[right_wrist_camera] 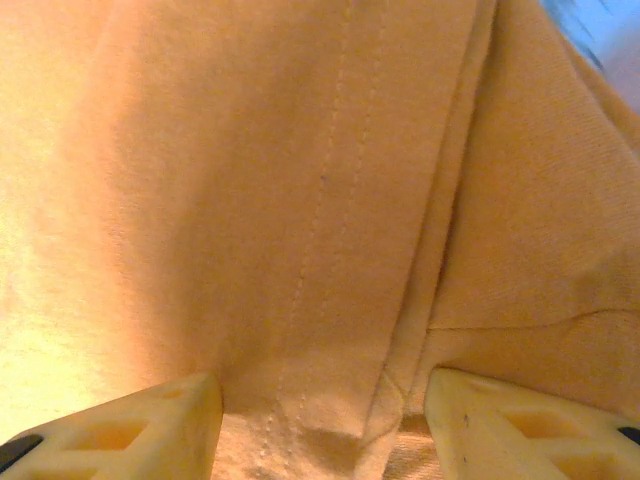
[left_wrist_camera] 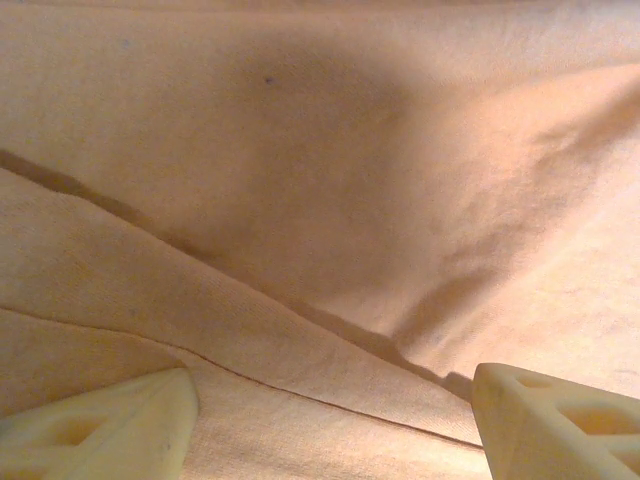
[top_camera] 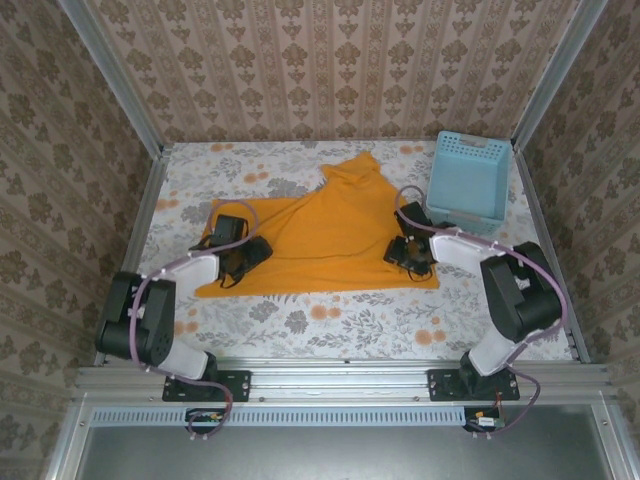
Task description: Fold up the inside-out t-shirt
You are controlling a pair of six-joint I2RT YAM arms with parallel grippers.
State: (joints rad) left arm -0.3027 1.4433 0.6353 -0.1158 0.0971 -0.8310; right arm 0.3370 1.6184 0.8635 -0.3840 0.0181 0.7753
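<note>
Jaws of the left gripper (left_wrist_camera: 335, 420) and right gripper (right_wrist_camera: 322, 420) are standing open over opposite side edges of the plain orange-yellow cloth t-shirt (top_camera: 330, 235), which is lying spread on the floral-patterned table (top_camera: 300, 320), seemingly lining up pinches for a fold.

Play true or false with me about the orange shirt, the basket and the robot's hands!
1. The t-shirt lies on the table, outside the basket. True.
2. The basket is red. False: it is light blue.
3. The left gripper is pinched shut. False: its fingers stand wide apart over the cloth.
4. The right gripper is open, with a stitched seam of the t-shirt running between its fingers. True.
5. The basket sits on the left arm's side. False: it stands at the far right of the table.
</note>
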